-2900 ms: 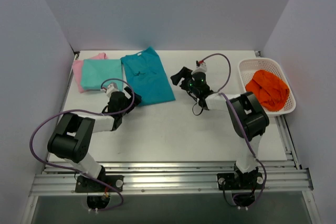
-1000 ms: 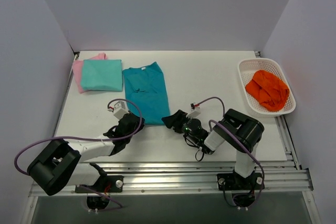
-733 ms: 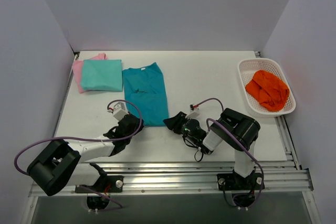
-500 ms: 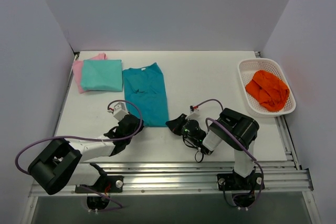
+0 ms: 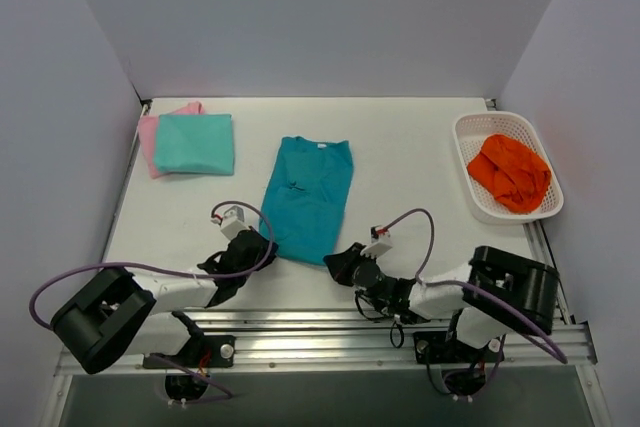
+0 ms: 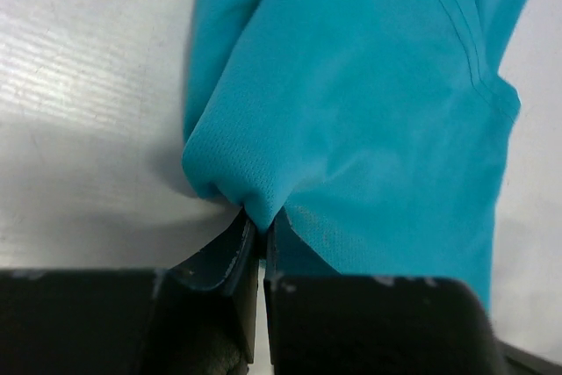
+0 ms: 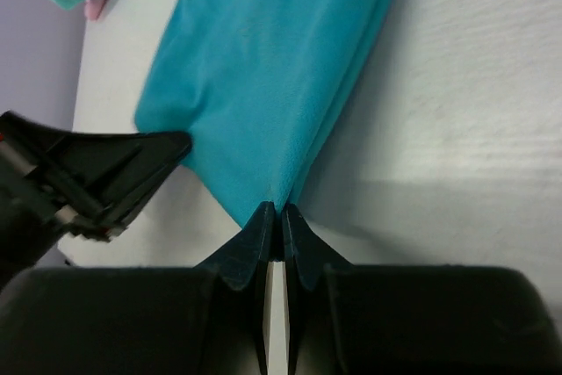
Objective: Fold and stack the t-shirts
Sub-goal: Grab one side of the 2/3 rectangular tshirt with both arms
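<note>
Left gripper (image 6: 261, 219) is clamped on the near-left hem corner of the teal t-shirt (image 5: 308, 197). Right gripper (image 7: 273, 212) is pinched shut on the near-right corner. The shirt lies flat mid-table as a narrow strip, collar at the far end, slanted right. Aqua-mint t-shirt (image 5: 195, 143) sits folded on the pink t-shirt (image 5: 148, 142), far left. Orange garment (image 5: 510, 169) is in the white basket (image 5: 470, 127), far right.
</note>
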Available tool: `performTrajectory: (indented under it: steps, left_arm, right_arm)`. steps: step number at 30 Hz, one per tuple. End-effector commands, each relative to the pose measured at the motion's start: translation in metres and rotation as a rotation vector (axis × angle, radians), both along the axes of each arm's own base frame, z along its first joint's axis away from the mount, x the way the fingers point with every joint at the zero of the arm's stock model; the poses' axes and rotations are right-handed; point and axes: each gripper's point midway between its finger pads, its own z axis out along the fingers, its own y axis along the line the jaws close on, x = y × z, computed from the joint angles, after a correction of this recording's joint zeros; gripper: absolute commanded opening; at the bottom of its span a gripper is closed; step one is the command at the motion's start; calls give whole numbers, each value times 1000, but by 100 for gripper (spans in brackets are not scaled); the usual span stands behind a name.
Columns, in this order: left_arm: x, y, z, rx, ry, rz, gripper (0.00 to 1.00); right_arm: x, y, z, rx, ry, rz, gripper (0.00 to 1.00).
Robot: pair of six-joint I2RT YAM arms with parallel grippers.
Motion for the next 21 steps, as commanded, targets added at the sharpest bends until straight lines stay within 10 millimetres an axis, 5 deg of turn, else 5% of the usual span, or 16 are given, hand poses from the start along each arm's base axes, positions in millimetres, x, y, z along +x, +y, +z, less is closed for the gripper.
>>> performTrajectory:
  steps: [1,9,15,21]
  left_arm:
    - [-3,1,11,-32,-39,-3,2]
    - [-18,-9,59,-71,-91,-74,2]
    - [-8,-15,111,-66,-171,-93,3]
    - [4,-26,130,-52,-191,-105,3]
  right_arm:
    - [-6,-34,5,-193,-43,-213,0]
    - [-21,-29,45,-251,-91,-245,0]
    - [-12,-27,67,-298,-119,-300,0]
    - [-1,-32,97,-323,-162,-356,0]
